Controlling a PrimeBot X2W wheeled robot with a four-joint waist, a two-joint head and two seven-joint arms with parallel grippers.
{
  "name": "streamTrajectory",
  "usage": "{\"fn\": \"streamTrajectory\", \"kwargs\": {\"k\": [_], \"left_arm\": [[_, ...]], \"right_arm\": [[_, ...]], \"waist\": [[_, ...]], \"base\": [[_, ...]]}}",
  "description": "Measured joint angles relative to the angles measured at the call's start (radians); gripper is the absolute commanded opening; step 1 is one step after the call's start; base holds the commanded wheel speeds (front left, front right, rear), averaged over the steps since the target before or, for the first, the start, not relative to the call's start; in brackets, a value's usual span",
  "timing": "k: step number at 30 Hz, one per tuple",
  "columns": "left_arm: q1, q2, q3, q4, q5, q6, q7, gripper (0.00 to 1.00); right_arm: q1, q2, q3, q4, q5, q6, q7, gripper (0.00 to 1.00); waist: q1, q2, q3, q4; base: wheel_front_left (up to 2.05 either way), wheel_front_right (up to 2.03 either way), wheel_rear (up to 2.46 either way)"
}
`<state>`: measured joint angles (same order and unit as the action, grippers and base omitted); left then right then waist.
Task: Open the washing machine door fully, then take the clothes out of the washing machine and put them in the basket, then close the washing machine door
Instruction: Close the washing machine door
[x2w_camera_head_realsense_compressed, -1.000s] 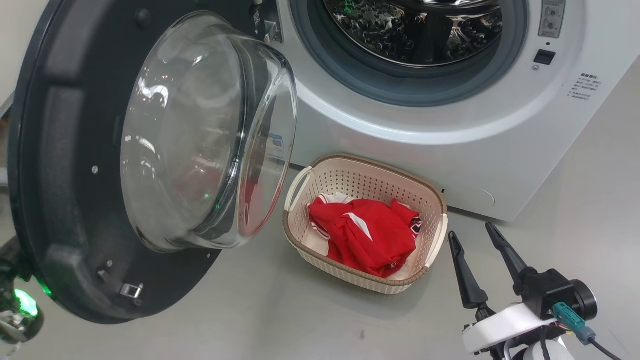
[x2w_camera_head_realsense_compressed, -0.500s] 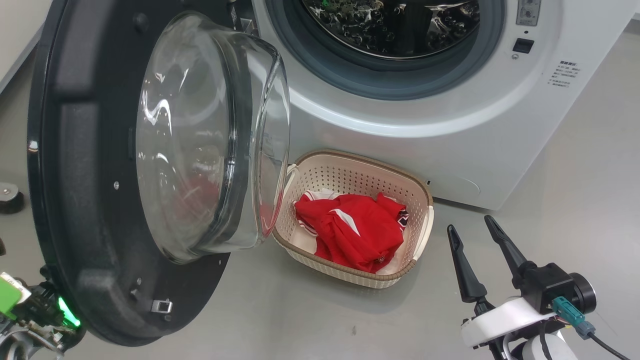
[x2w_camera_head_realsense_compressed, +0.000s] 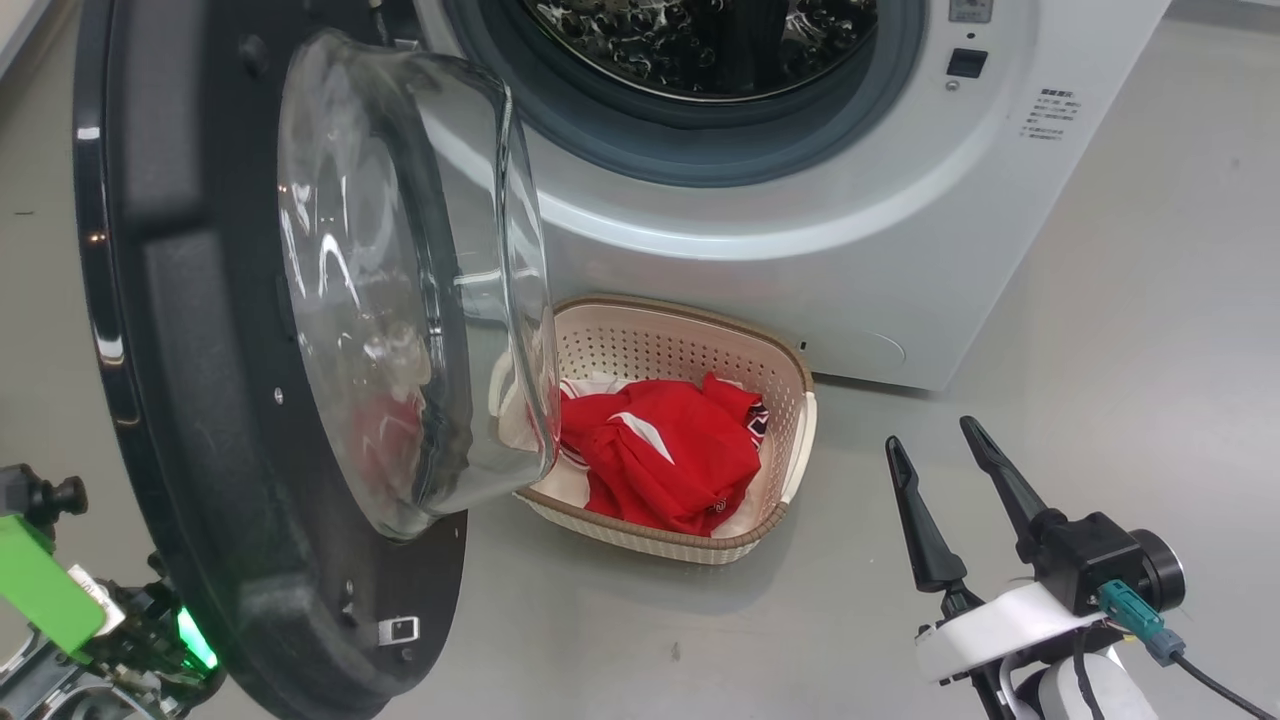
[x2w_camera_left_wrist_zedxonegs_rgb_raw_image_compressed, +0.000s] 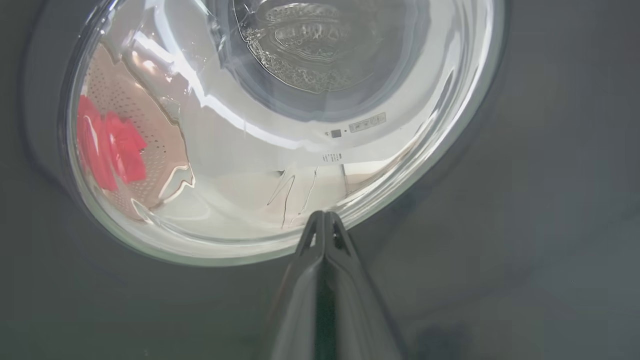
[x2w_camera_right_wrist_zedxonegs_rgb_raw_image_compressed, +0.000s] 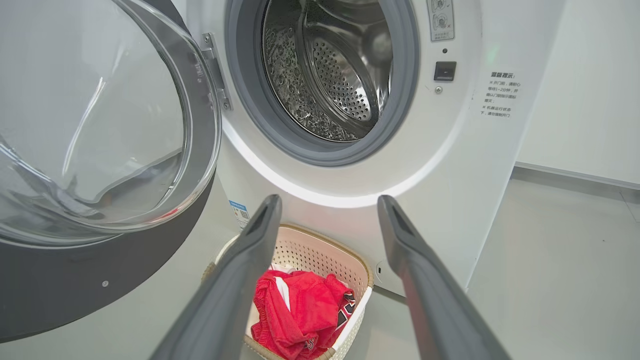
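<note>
One basket (x2w_camera_head_realsense_compressed: 660, 345) sits on the floor (x2w_camera_head_realsense_compressed: 1100, 350) just in front of the washing machine (x2w_camera_head_realsense_compressed: 850, 250), below its round opening. One piece of clothes (x2w_camera_head_realsense_compressed: 660, 455), red with white stripes and a bit of black-and-white print, lies crumpled inside the basket and covers most of its bottom. One white loop handle (x2w_camera_head_realsense_compressed: 803, 440) shows at the basket's right end. One steel drum (x2w_camera_right_wrist_zedxonegs_rgb_raw_image_compressed: 330, 75) sits behind a grey seal (x2w_camera_right_wrist_zedxonegs_rgb_raw_image_compressed: 405, 90), its dimpled wall catching the light. One door (x2w_camera_head_realsense_compressed: 200, 420), black and round, stands partly swung out on its hinge at the left side of the opening. It has one bulging glass bowl (x2w_camera_head_realsense_compressed: 400, 280) at its centre, and in the head view the bowl overlaps the basket's left end.

Two sets of jaws, each with two dark fingers. Left jaws are closed tight, fingers (x2w_camera_left_wrist_zedxonegs_rgb_raw_image_compressed: 305, 280) pressed together at the tips with nothing between them. They point at the door's outer face, at the lower edge of the glass, but I cannot tell whether the tips touch the door. Right jaws are spread wide and hold nothing, fingers (x2w_camera_head_realsense_compressed: 925, 540) above the floor to the right of the basket, apart from it, aimed toward the machine
</note>
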<state>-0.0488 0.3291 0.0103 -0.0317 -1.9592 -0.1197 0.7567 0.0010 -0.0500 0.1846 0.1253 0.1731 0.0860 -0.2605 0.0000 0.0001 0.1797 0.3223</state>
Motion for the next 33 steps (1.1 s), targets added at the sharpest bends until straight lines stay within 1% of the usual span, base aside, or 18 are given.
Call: {"fn": "streamTrajectory", "kwargs": {"k": [18,22,33], "left_arm": [[0.007,-0.04,-0.015,-0.089,0.016,0.0,0.025,0.0],[0.005,-0.05,-0.016,-0.103,0.045,0.0,0.025,0.0],[-0.019,-0.072,-0.016,-0.084,0.078,0.0,-0.013,0.0]], "right_arm": [[-0.044,0.001,0.021,0.0,0.002,0.001,0.0,1.0],[-0.055,0.001,0.022,0.0,0.006,0.001,0.0,1.0],[-0.084,0.001,0.028,0.0,0.022,0.002,0.0,1.0]], "waist": [[0.0,0.0,0.031,-0.153],[0.0,0.0,0.043,-0.191],[0.0,0.0,0.078,-0.295]], "base": [[0.0,0.0,0.0],[0.0,0.0,0.0],[0.0,0.0,0.0]]}}
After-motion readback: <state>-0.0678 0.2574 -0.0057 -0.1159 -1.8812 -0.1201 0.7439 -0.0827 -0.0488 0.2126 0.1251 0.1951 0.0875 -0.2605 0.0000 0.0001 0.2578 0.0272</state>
